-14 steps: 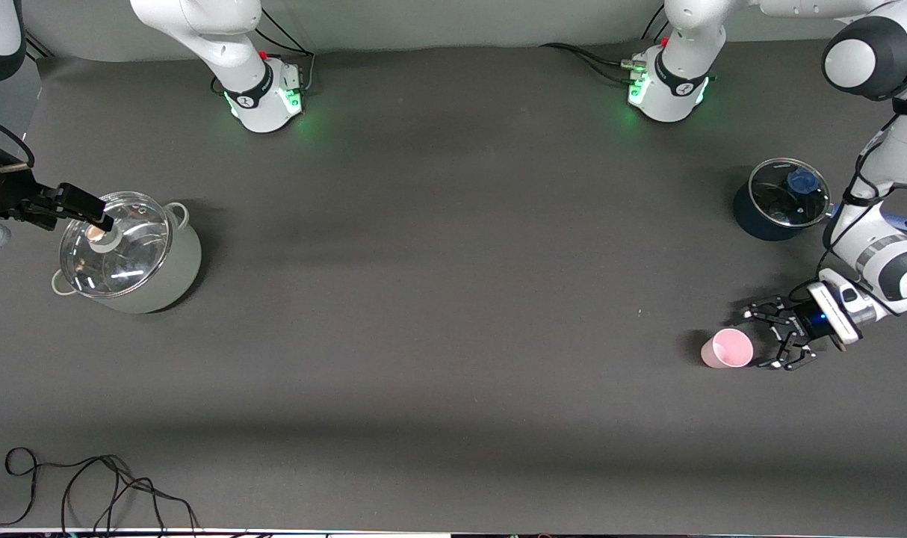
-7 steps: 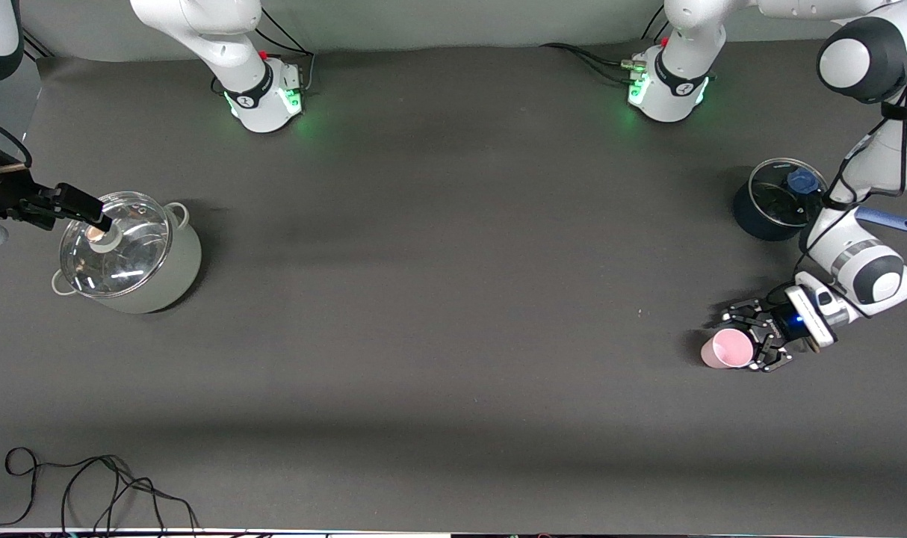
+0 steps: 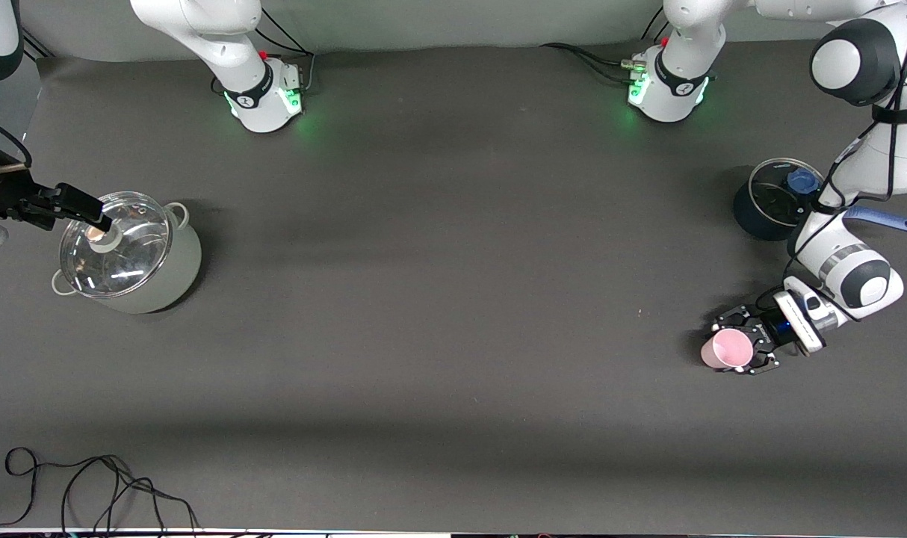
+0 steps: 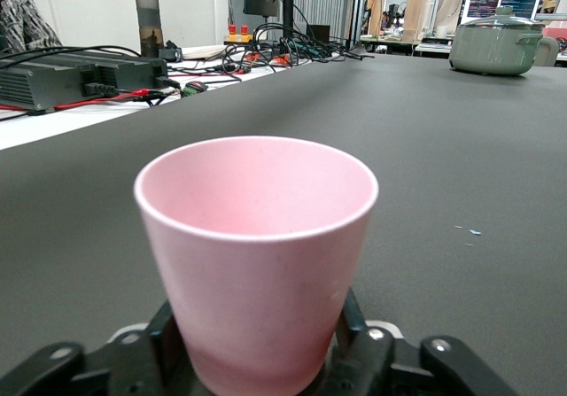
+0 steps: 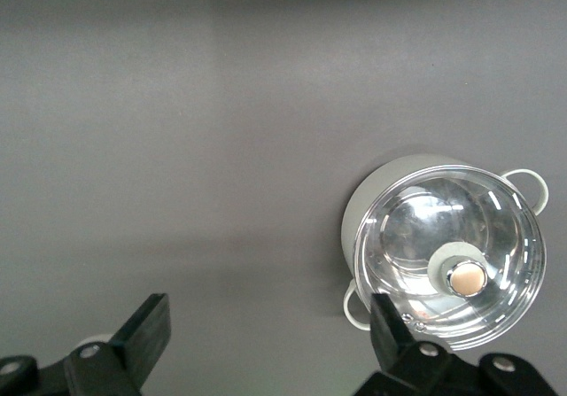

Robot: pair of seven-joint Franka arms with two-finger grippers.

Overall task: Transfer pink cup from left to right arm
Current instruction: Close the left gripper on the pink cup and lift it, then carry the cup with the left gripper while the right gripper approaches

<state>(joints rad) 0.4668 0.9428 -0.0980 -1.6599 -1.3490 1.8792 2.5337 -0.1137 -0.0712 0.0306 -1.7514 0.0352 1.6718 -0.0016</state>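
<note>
The pink cup (image 3: 725, 350) stands upright on the dark table near the left arm's end. It fills the left wrist view (image 4: 257, 254). My left gripper (image 3: 734, 347) lies low at the table, its skeletal fingers (image 3: 728, 323) open on either side of the cup's lower part. In the left wrist view the left gripper (image 4: 260, 365) shows dark links close beside the cup's base. My right gripper (image 3: 89, 212) is open and empty, up over the grey-green pot's rim at the right arm's end. Its block fingers (image 5: 146, 327) stand wide apart in the right wrist view.
A grey-green pot with a glass lid (image 3: 128, 254) stands at the right arm's end and shows in the right wrist view (image 5: 447, 254). A dark blue pot with a glass lid (image 3: 769, 203) and a blue handle stands beside the left arm. A black cable (image 3: 87, 486) lies at the front edge.
My left gripper has slid along the table toward the cup until its open fingers stand on both sides of it. The cup and the right arm have not moved.
</note>
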